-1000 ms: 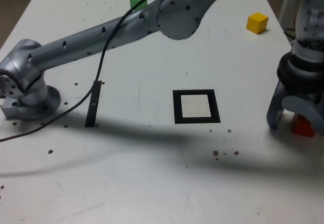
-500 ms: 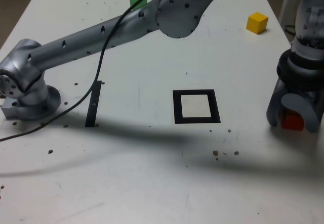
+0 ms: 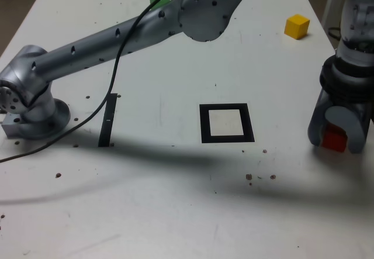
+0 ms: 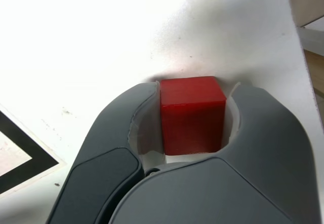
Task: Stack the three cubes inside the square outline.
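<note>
- Claw [image 4: 188, 117], smooth grey, curved, pinching red block [image 4: 193, 115] by opposite faces; best lifted straight up, grip kept square
- Black-edged square [image 3: 227, 123], flat, pale-centred, near the exterior view's middle
- Yellow block [image 3: 297, 26], sharp-cornered, matte
- Green block [image 3: 159, 0], farthest, beside arm [image 3: 204, 10]

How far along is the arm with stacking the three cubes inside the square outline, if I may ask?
Nothing is stacked: the square outline holds no cube. In hand is the red cube, clamped between the jaws of the gripper beside the outline. Left to do: placing it, then adding the yellow cube and the green cube, both apart on the table.
</note>
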Controlling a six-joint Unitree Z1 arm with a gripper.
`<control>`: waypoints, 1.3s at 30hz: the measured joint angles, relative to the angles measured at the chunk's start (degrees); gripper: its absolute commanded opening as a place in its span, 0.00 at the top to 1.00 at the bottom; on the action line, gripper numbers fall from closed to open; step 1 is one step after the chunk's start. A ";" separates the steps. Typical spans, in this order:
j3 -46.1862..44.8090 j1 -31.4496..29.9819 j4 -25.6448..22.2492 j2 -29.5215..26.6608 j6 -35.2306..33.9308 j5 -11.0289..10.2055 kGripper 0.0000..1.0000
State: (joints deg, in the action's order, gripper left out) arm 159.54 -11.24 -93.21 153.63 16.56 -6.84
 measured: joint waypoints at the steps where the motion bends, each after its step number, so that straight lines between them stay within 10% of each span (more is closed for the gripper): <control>1: -0.23 0.00 0.00 -0.17 0.00 0.00 0.72; 26: -44.36 1.33 0.54 -31.32 -10.78 0.01 0.71; 39: -60.11 4.97 9.49 -42.00 -12.11 2.90 0.71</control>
State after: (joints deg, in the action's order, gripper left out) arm 99.43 -6.27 -83.71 111.63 4.45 -3.94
